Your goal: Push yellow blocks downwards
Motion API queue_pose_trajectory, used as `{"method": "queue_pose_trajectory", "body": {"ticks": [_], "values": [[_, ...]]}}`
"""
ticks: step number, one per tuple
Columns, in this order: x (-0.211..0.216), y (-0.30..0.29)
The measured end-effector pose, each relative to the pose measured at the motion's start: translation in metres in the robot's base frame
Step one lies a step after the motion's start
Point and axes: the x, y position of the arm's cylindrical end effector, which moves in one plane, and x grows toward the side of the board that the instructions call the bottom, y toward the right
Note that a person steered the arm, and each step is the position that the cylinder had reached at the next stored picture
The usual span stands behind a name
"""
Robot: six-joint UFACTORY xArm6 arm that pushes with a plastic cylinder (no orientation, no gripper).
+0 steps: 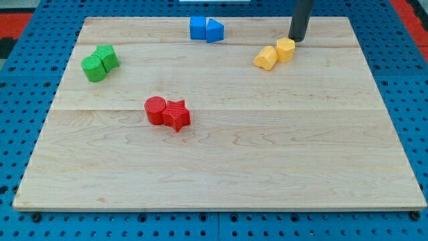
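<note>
A pale wooden surface (pixel 221 154) fills most of the view, lying on a blue pegboard (pixel 20 100). This arm carries no claw, only a dark rod; my tip (pixel 296 39) sits near the view's top right, just above the two touching yellow blocks (pixel 275 53). Blue blocks (pixel 206 29), green blocks (pixel 99 63) and red blocks (pixel 167 112) lie well apart.

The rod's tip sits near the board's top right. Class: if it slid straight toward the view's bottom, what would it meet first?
Most likely the right-hand yellow block, which lies just below and slightly left of my tip. Depth is uncertain, so it might only clip that block's right edge.
</note>
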Motion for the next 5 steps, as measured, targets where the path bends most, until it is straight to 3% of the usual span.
{"method": "queue_pose_trajectory", "body": {"ticks": [4,5], "values": [[0.063,-0.143],[0.053,-0.137]]}}
